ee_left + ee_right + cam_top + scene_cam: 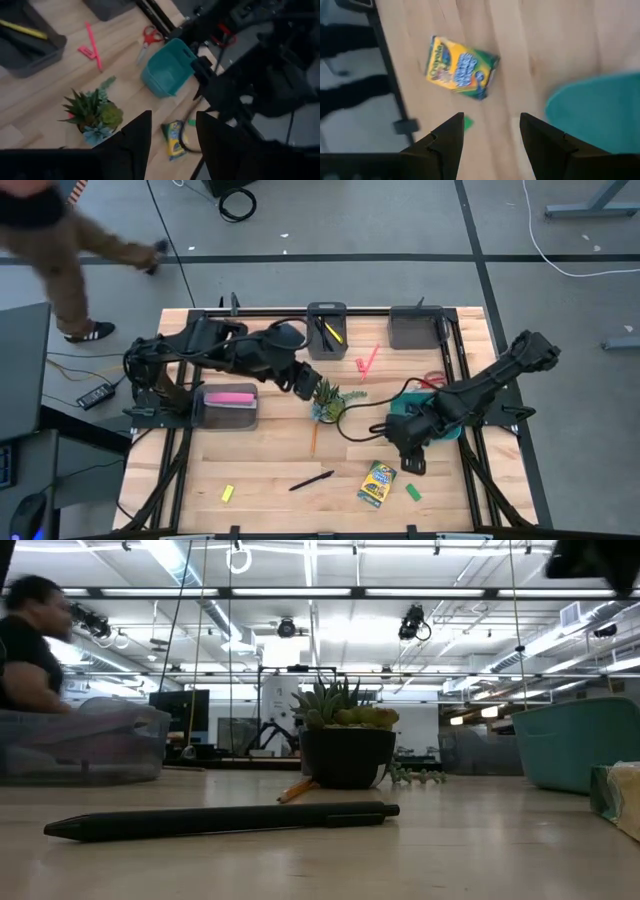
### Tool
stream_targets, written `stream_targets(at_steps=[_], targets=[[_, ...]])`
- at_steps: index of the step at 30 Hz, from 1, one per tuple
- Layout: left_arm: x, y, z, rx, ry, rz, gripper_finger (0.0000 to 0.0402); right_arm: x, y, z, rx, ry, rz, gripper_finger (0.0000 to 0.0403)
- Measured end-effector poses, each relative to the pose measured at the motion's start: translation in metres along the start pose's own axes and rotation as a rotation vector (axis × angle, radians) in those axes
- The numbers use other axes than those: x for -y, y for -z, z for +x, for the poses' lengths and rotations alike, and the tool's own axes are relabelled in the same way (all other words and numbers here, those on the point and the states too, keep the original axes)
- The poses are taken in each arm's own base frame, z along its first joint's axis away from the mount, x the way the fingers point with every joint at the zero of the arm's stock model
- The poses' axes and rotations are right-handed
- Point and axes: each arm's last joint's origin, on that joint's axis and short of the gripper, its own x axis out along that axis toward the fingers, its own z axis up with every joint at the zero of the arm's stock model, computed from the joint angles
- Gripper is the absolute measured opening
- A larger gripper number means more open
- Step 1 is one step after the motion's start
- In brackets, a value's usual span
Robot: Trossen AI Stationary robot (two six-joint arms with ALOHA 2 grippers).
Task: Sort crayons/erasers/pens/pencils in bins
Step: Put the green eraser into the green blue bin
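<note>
Flat yellow-and-green printed cardboard crayon box (377,484) lying loose on the pale wooden worktop (260,460), near its front edge, just beside a small green eraser block (413,492). Poised above: right tool (412,463), fingers apart and empty (likely lining up a pick). Close by, the wide teal plastic bin (452,427). Left tool (303,385) parted, empty, over the potted succulent (328,398).
</note>
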Motion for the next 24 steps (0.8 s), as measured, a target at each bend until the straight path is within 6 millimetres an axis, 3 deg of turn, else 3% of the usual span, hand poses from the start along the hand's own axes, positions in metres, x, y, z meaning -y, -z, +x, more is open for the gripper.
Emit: stream_targets(at_steps=[10, 17, 24], targets=[[0.006, 0.013, -0.004, -0.13, 0.072, 0.136, 0.0162, -0.027, 0.037, 0.001, 0.06, 0.024, 0.527, 0.02], [0.011, 0.022, -0.01, -0.174, 0.122, 0.244, 0.0162, -0.053, 0.058, 0.041, -0.001, 0.131, 0.63, 0.02], [0.011, 0.024, -0.023, -0.169, 0.15, 0.315, 0.0162, -0.068, 0.06, 0.087, -0.067, 0.206, 0.69, 0.02]])
